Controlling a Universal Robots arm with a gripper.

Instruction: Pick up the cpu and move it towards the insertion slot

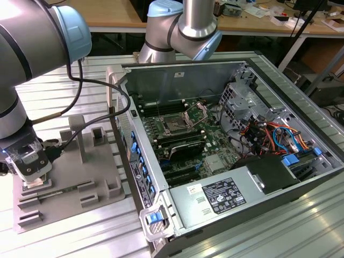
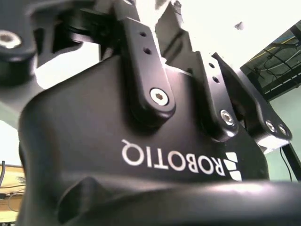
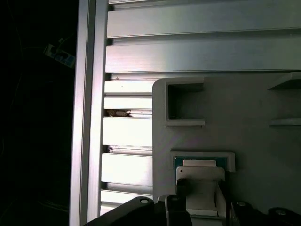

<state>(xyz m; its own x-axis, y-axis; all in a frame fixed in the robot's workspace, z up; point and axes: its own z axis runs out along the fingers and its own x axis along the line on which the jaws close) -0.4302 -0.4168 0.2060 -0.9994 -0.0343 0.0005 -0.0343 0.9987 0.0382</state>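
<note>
On the aluminium table [image 1: 43, 102], the gripper [image 1: 35, 180] hangs over the cpu [image 3: 200, 163] in the grey tray [image 1: 70, 161] — whether it grips, I cannot tell. The insertion slot [image 1: 174, 127] lies well apart, inside the computer case [image 1: 226, 80].

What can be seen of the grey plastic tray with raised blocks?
The matte grey plastic tray has a flat base and raised blocks, one holding a rectangular opening. It lies on the slatted aluminium table, at the exterior view's left of the open computer case. The gripper stands over one corner, where a pocket holds the pale-topped cpu.
</note>
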